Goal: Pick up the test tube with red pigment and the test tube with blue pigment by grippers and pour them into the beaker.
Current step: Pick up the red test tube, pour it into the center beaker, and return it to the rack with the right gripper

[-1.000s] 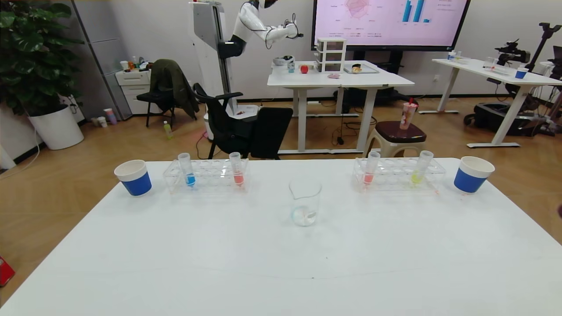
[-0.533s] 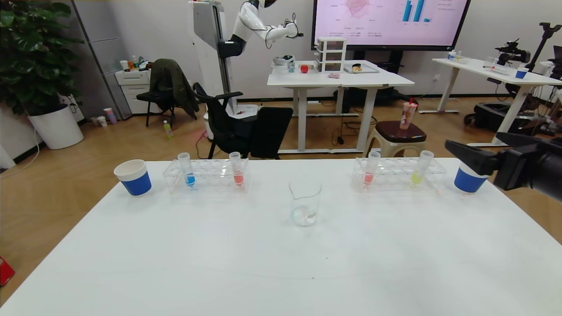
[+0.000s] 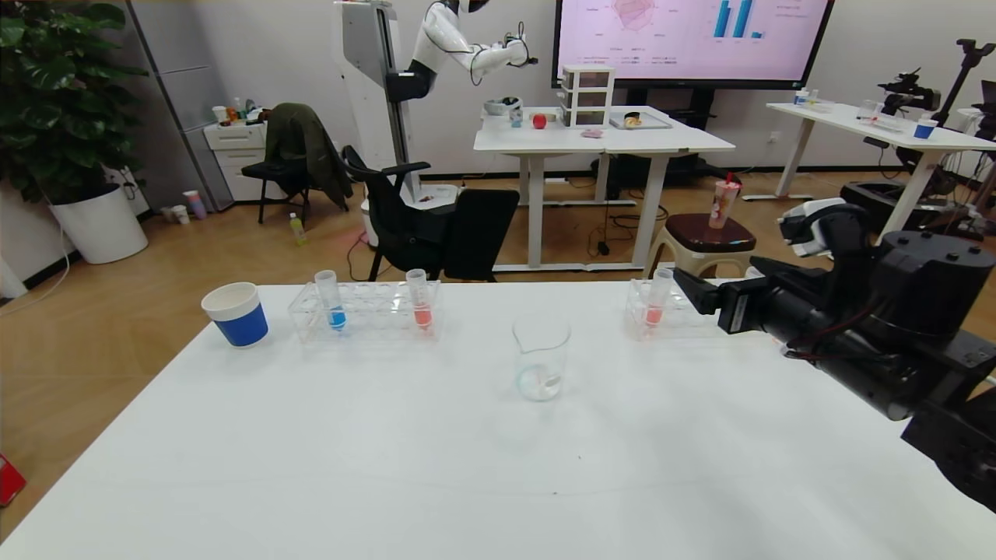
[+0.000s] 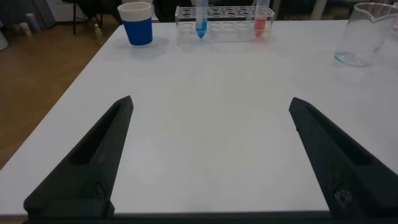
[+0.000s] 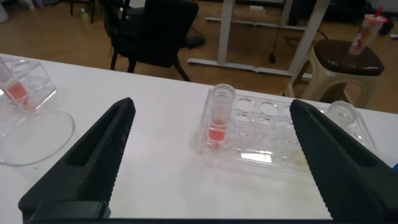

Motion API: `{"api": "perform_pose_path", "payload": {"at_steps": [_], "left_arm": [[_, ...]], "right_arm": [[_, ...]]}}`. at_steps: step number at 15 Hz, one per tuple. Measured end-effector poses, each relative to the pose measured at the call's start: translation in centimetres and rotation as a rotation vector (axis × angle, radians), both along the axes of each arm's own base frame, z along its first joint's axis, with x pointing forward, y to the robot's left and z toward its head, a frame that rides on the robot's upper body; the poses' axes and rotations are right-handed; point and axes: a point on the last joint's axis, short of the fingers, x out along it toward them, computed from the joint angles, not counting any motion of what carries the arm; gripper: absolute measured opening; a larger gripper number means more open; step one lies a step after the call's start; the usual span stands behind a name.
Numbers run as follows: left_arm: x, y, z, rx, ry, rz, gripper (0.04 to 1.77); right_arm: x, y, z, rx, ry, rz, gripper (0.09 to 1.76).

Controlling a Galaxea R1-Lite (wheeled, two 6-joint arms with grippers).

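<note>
The test tube with red pigment [image 3: 657, 299] stands upright at the left end of the right-hand clear rack [image 3: 640, 315]; it also shows in the right wrist view [image 5: 217, 121]. My right gripper [image 3: 700, 289] is open and empty, hovering just to the right of this tube, with the tube between its fingers in the right wrist view [image 5: 211, 106]. The test tube with blue pigment [image 3: 334, 302] stands in the left rack [image 3: 373, 311]. The beaker [image 3: 541, 358] stands mid-table between the racks. My left gripper [image 4: 211, 101] is open over bare table, out of the head view.
A coral-red tube [image 3: 421, 299] shares the left rack. A blue-and-white paper cup [image 3: 236, 313] stands left of that rack. My right arm hides the yellow tube and the right cup in the head view. A stool [image 5: 345, 56] stands beyond the table's far edge.
My right arm has swung in from the right edge leftward over the right rack, now covering the yellow tube and right cup. The tubes and beaker have not moved.
</note>
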Motion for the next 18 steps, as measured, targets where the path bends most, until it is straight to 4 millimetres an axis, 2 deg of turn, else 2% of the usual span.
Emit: {"api": "perform_pose_path", "payload": {"at_steps": [4, 8, 13, 15, 18], "left_arm": [[0.0, 0.0, 0.0, 0.0, 0.0, 0.0, 1.75], [0.0, 0.0, 0.0, 0.0, 0.0, 0.0, 1.75], [0.0, 0.0, 0.0, 0.0, 0.0, 0.0, 1.75], [0.0, 0.0, 0.0, 0.0, 0.0, 0.0, 1.75], [0.0, 0.0, 0.0, 0.0, 0.0, 0.0, 1.75]], "right_arm": [[3.4, 1.0, -3.4, -0.003, 0.003, -0.057, 1.74], [7.3, 1.8, -5.5, -0.003, 0.002, -0.063, 1.74], [12.7, 1.6, -7.9, 0.009, -0.036, -0.087, 1.74], [13.9, 1.5, -9.2, 0.009, -0.033, -0.091, 1.74], [14.3, 1.4, -10.1, 0.011, -0.039, -0.087, 1.74]]}}
